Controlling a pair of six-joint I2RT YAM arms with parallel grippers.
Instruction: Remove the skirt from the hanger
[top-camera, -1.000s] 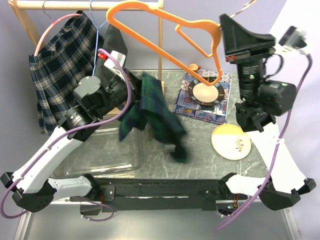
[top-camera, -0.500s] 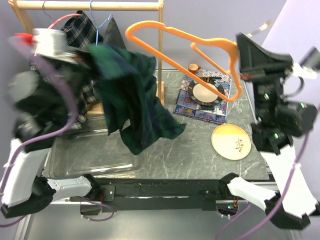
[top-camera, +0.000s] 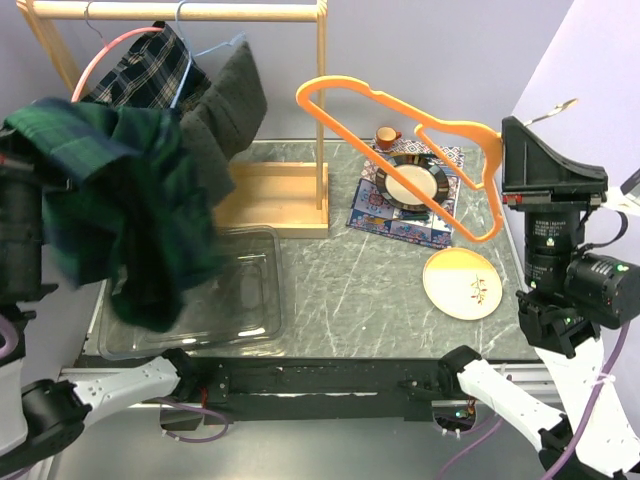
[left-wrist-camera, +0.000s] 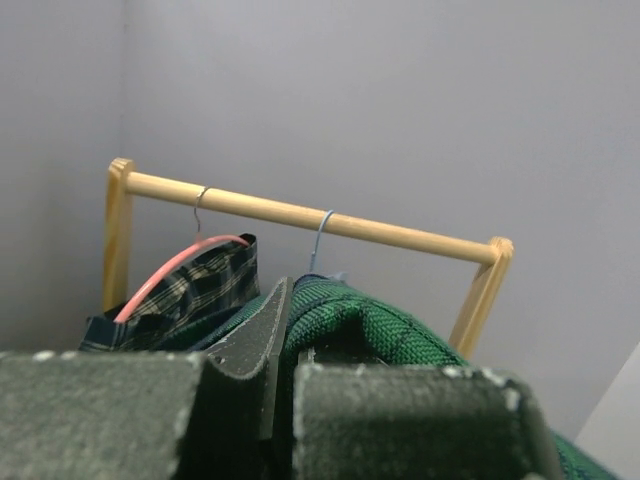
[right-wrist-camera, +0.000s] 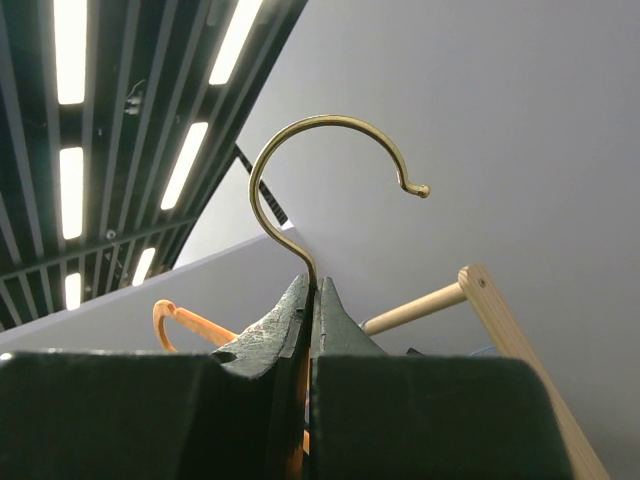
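Green-and-navy plaid cloth fills the left gripper (left-wrist-camera: 288, 345): its two fingers are closed on a fold of the skirt (left-wrist-camera: 380, 320), whose woven edge bulges up between and just past the fingertips. From the overhead view the skirt (top-camera: 120, 200) hangs down from those fingers in a loose bunch, high at the left side of the scene. Its lower hem is above the near left part of a clear plastic tray (top-camera: 250, 300) that sits on the table (top-camera: 380, 300). Whether the hem touches the tray cannot be told.

Beyond the left fingertips stands the wooden rack rod (left-wrist-camera: 400, 235). A pink hanger (left-wrist-camera: 165, 275) with a lighter plaid garment (top-camera: 150, 65) hangs from it to the left of the fingers. A blue hanger (left-wrist-camera: 318, 240) hangs almost straight ahead of them, carrying a grey garment (top-camera: 225, 110).

The right gripper (right-wrist-camera: 311, 310) is pinched shut on the stem of a brass hook (right-wrist-camera: 330, 118), which curls upward out of the fingertips. That hook belongs to the orange hanger (top-camera: 455, 130). The hanger is bare and well apart from the skirt. It reaches away from the right fingers towards the rack, held in the air at a slant. Under it lie a patterned mat (top-camera: 395, 225) and a dark-rimmed plate (top-camera: 392, 165). A cream plate (top-camera: 462, 283) rests on the table below and to the near side of the right fingers.
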